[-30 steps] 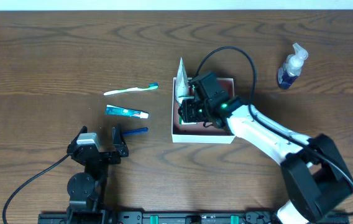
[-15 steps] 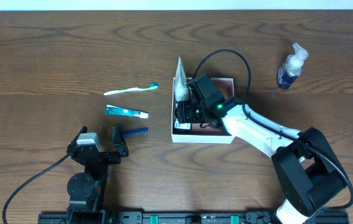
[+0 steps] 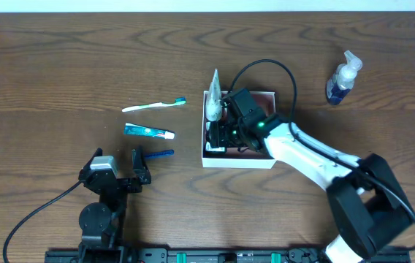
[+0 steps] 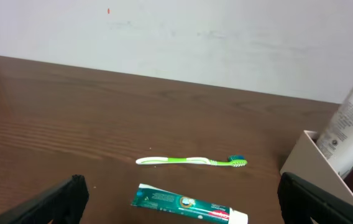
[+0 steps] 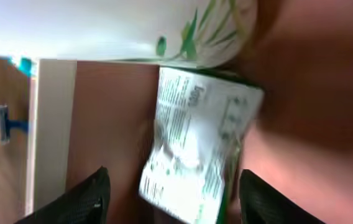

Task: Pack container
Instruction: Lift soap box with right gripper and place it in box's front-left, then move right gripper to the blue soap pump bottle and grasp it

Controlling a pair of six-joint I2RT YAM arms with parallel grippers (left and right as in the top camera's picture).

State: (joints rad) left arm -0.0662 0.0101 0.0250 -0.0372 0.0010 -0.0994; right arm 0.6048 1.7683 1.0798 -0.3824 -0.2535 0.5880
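Container (image 3: 238, 162): on the table (image 3: 61, 58). A white tube (image 3: 213, 93) leans at its left wall and a green-printed sachet (image 5: 195, 143) lies inside.
Right gripper (image 3: 218, 135): inside container, fingers spread either side of sachet.
Left gripper (image 3: 116, 164): well left of container, jaws spread wide.
Toothbrush (image 3: 153, 107), toothpaste (image 3: 149, 131), blue razor (image 3: 160, 154): left of container.
Pump bottle (image 3: 341, 79): right of container.

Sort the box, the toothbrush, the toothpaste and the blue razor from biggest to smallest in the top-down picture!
1. The box, by far.
2. The toothbrush and the toothpaste are too close to rank: the brush is longer, the tube is fatter.
3. The blue razor is smallest.
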